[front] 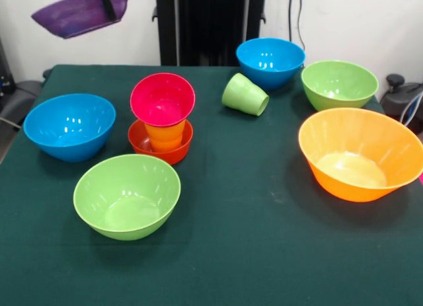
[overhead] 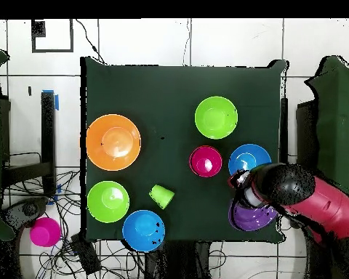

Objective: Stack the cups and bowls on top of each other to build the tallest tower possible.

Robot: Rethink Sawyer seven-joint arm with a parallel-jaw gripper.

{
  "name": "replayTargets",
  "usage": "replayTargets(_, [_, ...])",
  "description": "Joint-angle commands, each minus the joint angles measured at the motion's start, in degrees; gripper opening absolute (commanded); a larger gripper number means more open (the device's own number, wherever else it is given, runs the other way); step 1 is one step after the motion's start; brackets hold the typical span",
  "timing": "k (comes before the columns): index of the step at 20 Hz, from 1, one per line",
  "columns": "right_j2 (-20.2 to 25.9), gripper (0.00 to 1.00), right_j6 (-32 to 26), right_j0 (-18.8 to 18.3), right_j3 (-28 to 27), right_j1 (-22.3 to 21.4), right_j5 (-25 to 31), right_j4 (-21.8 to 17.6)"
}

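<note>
The tower stands left of centre: a small red-orange bowl, an orange cup in it, and a magenta bowl on top, which also shows in the overhead view. The light green cup lies on its side. My gripper is at the top left, shut on the rim of the shallow purple bowl, and holds it tilted in the air beside the table's far corner. In the overhead view the purple bowl sits under my arm.
Two blue bowls, two light green bowls and the largest orange bowl stand around the table. A pink round object lies on the floor off the table.
</note>
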Motion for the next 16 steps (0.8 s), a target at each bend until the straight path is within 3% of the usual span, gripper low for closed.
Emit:
replayTargets(1, [6.9,0.0,-6.9,1.7,1.3,-1.3,0.6,1.2])
replayTargets(9, [10.4,0.0,-8.9,1.4,-0.7,-0.4,-4.1,0.3])
replayTargets(16, [12.5,0.0,-3.3,4.6,-2.4,1.4,-8.1,1.9])
